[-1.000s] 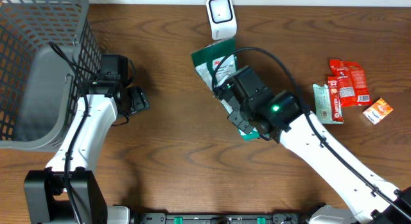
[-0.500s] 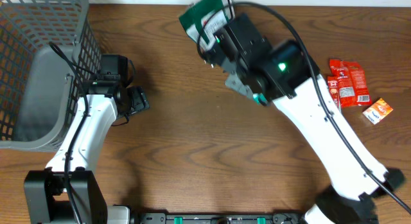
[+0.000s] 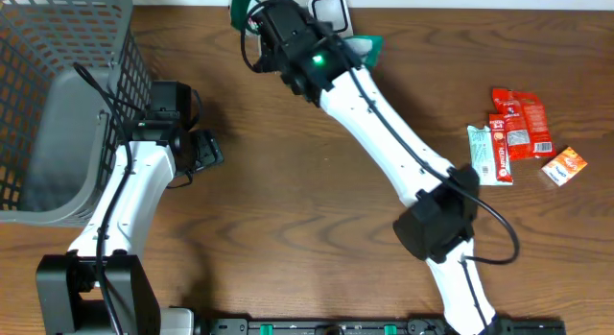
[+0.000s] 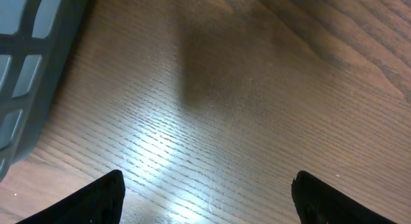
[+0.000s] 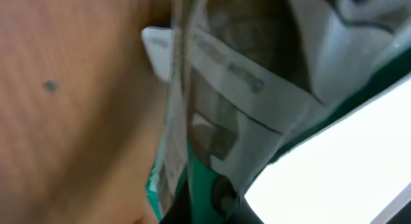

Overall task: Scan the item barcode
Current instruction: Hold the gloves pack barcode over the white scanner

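Overhead view: your right arm reaches across the counter (image 3: pixel 288 229) to its far edge, where the right fingers (image 3: pixel 259 16) are clamped on the green packet (image 3: pixel 242 3). The packet is held off the wood, across the near side of the white scanner (image 3: pixel 329 11), and the arm's wrist overlaps the scanner's left side. You cannot tell from this view which face of the packet is turned toward the scanner.

Right wrist view: the green packet (image 5: pixel 225 102) fills most of the picture (heavily blurred). It shows a crinkled, pale printed panel with green at its lower edge, and brown wood lies to the left.

Your left arm lies along the left side of the counter beside the grey basket (image 3: pixel 125 47). The left fingers (image 3: pixel 203 151) stand wide apart with nothing between them, just beside the basket's wall.

Left wrist view: the two dark fingertips (image 4: pixel 103 197) frame bare wood grain, and the basket (image 4: pixel 26 57) fills the upper left corner.

Lying flat at the right end of the counter, well apart from both arms:
- the red packets (image 3: pixel 518 124)
- a white-and-green packet (image 3: pixel 480 155), touching the red ones
- a small orange packet (image 3: pixel 564 167), near them
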